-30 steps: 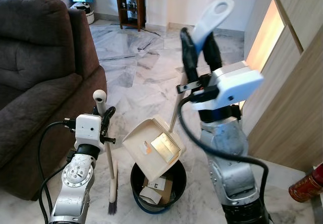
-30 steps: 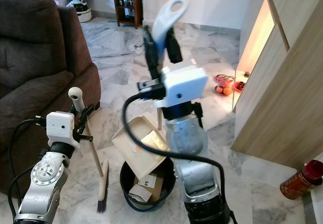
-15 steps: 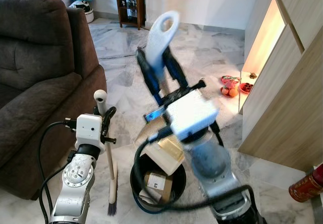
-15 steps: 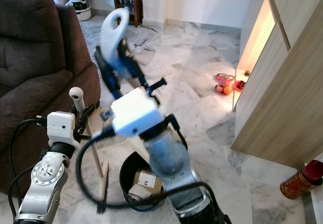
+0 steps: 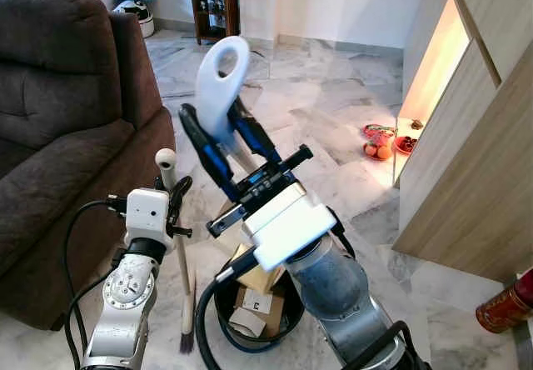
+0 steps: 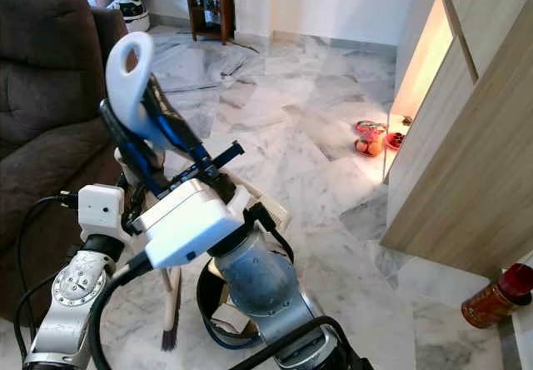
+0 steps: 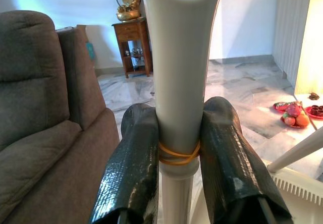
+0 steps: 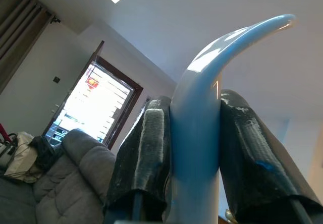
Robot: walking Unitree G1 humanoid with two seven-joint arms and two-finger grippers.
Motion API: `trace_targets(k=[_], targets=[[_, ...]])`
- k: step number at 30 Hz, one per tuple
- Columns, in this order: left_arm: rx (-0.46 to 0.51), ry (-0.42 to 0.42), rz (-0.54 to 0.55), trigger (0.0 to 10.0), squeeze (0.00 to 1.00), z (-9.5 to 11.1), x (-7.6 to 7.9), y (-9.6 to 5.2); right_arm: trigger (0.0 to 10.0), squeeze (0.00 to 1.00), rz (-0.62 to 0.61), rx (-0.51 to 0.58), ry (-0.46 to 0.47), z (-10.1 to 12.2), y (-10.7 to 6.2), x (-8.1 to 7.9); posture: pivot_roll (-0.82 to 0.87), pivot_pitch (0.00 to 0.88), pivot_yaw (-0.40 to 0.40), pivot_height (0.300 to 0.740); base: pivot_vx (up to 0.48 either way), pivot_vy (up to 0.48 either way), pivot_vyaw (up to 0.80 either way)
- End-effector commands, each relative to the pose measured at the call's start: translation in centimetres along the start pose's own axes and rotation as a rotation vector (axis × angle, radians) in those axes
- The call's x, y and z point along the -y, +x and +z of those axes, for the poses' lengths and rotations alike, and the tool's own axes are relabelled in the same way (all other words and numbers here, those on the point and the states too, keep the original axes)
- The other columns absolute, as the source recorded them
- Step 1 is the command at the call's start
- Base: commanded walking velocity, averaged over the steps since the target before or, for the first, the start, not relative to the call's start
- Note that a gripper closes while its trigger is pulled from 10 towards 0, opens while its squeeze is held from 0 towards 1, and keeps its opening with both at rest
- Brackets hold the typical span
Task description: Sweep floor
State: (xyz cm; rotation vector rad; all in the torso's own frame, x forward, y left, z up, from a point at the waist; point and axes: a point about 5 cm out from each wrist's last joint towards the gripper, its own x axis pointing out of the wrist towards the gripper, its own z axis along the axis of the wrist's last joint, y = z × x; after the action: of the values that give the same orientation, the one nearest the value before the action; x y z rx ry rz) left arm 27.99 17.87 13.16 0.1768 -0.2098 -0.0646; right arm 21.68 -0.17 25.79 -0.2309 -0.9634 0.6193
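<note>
Right gripper (image 5: pixel 223 141) pinched on the dustpan handle (image 5: pixel 219 93), one black finger each side, handle loop raised high over the arm. Same clamp in the right wrist view: fingers (image 8: pixel 146 153) pressed flat against the pale handle (image 8: pixel 199 133), no gap. Dustpan tray mostly hidden behind the right arm, a ribbed edge (image 7: pixel 303 188) seen in the left wrist view, over the bin (image 5: pixel 250 316).

Left gripper (image 5: pixel 173 205) closed around the broom stick (image 5: pixel 176 245), just below its rounded top (image 5: pixel 166 158). In the left wrist view, fingers (image 7: pixel 132 168) tight on both sides of the stick (image 7: pixel 179 72), a yellow rubber band (image 7: pixel 177 156) at the grip. Broom upright, bristles (image 5: pixel 186 337) down on the marble floor (image 5: pixel 333 112) beside the bin.

One black bin, between the two arms, holding cardboard and paper scraps (image 5: pixel 258 303). One brown sofa (image 5: pixel 58 120) close on the left, hemming in the broom side. One wooden cabinet (image 5: pixel 475 137) along the right. One plate of fruit (image 5: pixel 381 141) on the floor by the cabinet. One small dark side table (image 5: pixel 215 3) far back. One red canister (image 5: pixel 504 307) at lower right.
</note>
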Motion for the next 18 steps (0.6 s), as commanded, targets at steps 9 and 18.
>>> trace_targets(k=[9, 18], targets=[[0.071, 0.014, -0.011, 10.0, 0.00, 1.4, 0.1, 0.4, 10.0, 0.00, -0.132, -0.026, -0.096, -0.7, 0.1, 2.9, 0.06, 0.037, 0.003, 0.740, 0.000, 0.000, 0.00], [0.072, 0.011, -0.011, 10.0, 0.00, 1.4, 0.1, 0.4, 10.0, 0.00, -0.363, -0.193, -0.259, -4.0, -2.2, 9.6, 0.06, 0.037, 0.003, 0.740, 0.000, 0.000, 0.00]])
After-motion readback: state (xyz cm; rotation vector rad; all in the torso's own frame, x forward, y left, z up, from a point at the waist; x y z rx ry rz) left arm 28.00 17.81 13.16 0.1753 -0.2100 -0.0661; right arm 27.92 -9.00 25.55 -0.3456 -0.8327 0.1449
